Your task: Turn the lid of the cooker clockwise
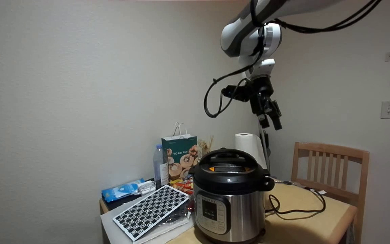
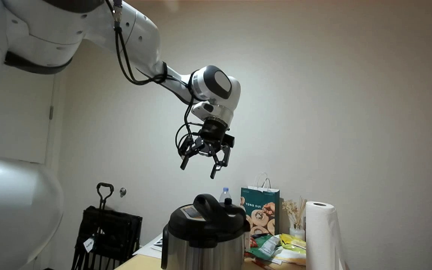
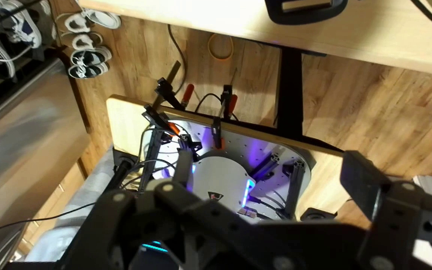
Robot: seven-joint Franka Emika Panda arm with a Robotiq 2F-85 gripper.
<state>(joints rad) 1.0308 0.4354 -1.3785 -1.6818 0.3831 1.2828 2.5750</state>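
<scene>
The stainless-steel cooker (image 1: 249, 213) stands upright on the table and also shows in an exterior view (image 2: 201, 258). Its glossy black domed lid (image 1: 230, 179) sits on top of the body, with the raised handle (image 2: 210, 208) upward; the lid (image 2: 184, 227) shows in both exterior views. My gripper (image 1: 271, 123) is above the cooker's height and apart from the lid. In an exterior view the gripper (image 2: 198, 169) has its fingers spread with nothing between them. In the wrist view the gripper (image 3: 268, 162) is wide open and empty. A black loop (image 3: 306, 17) shows at the top edge there; I cannot tell if it is the cooker's.
A paper towel roll (image 2: 323, 236), a green paper bag (image 1: 181, 156), a bottle (image 1: 160, 166) and snack packets (image 2: 268, 245) stand around the cooker. A checkered board (image 1: 151, 211) lies beside it. A black cable (image 1: 296, 211) runs over the table (image 1: 330, 220). A wooden chair (image 1: 330, 169) stands behind.
</scene>
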